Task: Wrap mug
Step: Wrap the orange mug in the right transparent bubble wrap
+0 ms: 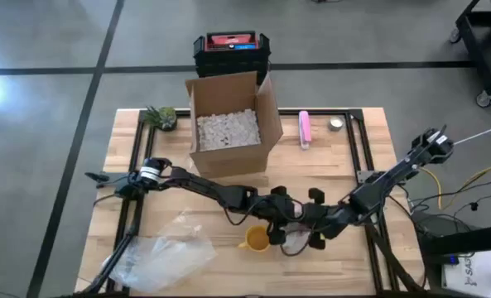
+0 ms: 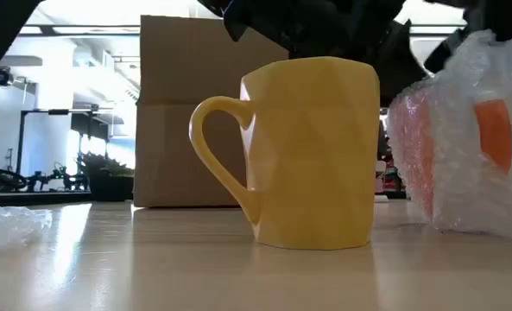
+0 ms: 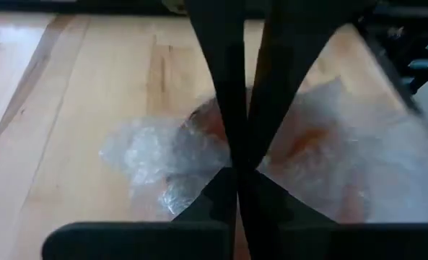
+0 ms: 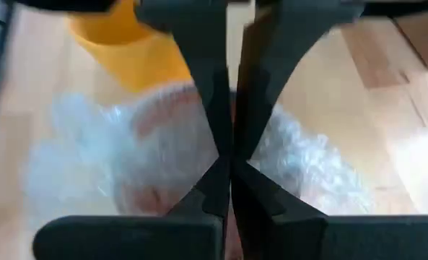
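A yellow mug stands upright on the table, handle toward the table's left, also visible in the high view. Just to its right an orange mug sits wrapped in clear bubble wrap, resting on the table. My left gripper and my right gripper hover close over this bundle, both shut. In the left wrist view the wrapped bundle lies behind the shut fingers; in the right wrist view the wrapped bundle lies behind them, with the yellow mug beyond. My left gripper is shut right over the bubble wrap, coming from above; its own fingers hide the spot, so I cannot tell whether it pinches the wrap. My right gripper is likewise shut over the bundle from above, and I cannot tell whether any wrap lies between its fingers.
An open cardboard box with white filler stands at the far middle, a black crate behind it. A small plant sits far left, a pink item far right. Loose bubble wrap lies near left.
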Tool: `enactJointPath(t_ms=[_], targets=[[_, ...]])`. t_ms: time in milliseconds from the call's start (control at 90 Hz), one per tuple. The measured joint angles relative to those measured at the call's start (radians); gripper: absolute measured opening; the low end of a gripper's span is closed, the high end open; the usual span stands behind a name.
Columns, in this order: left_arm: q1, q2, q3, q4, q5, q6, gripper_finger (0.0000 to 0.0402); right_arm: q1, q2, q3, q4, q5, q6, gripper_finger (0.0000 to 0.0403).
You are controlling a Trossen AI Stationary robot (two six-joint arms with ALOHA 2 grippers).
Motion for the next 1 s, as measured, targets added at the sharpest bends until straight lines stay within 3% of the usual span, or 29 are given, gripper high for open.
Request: enactJointPath(t_ms=[300, 533, 1000], targets=[[-0.007, -0.070, 0.000, -0.085, 0.010, -0.007, 0.0000, 0.000, 0.059, -0.002, 0.025, -0.009, -0.005, 0.0000], [-0.007, -0.117, 0.003, -0.142, -0.096, 0.028, 0.0000, 0.000, 0.068, -0.008, 0.031, -0.030, -0.016, 0.0000], [-0.020, -0.104, 0.000, -0.071, -0.148, 0.078, 0.0000, 0.000, 0.075, -0.007, 0.038, -0.028, -0.037, 0.0000]])
